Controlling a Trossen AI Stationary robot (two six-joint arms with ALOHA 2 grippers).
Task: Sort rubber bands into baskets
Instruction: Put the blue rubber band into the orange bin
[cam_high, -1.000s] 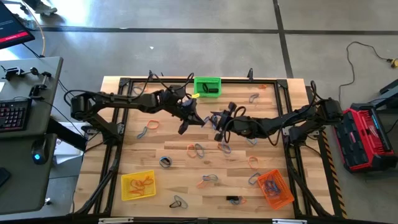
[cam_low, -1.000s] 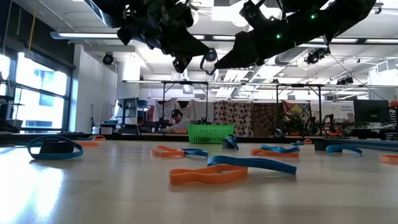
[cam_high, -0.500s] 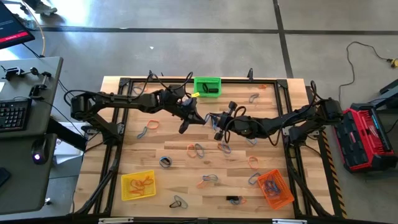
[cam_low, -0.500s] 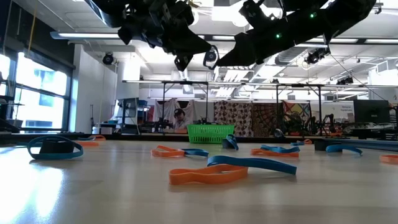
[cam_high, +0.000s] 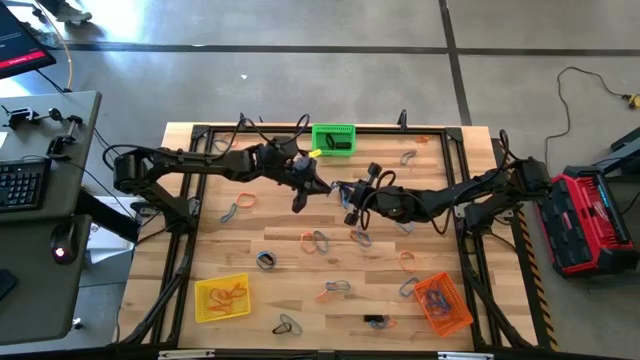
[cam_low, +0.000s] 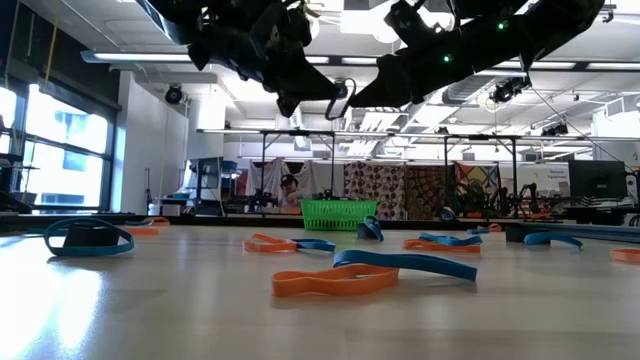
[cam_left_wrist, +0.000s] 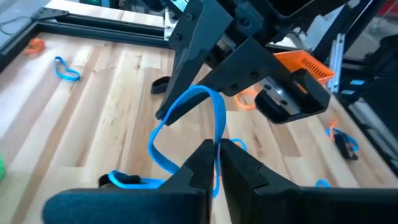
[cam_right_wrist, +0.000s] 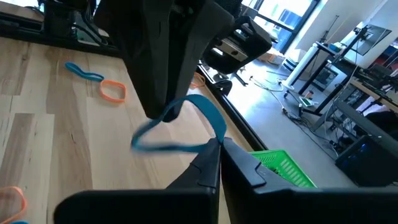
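The desk (cam_high: 210, 140) carried three baskets at its edges, the green basket (cam_high: 333, 139) at the far one; above the middle the left gripper (cam_high: 303, 196) and right gripper (cam_high: 343, 198) met, both clenched on one blue rubber band (cam_left_wrist: 186, 121), probably to hand it over; other bands lay scattered

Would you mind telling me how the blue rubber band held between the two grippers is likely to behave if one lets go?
The blue rubber band bends loosely, so it is probably floppy. It would likely dangle from the remaining gripper.
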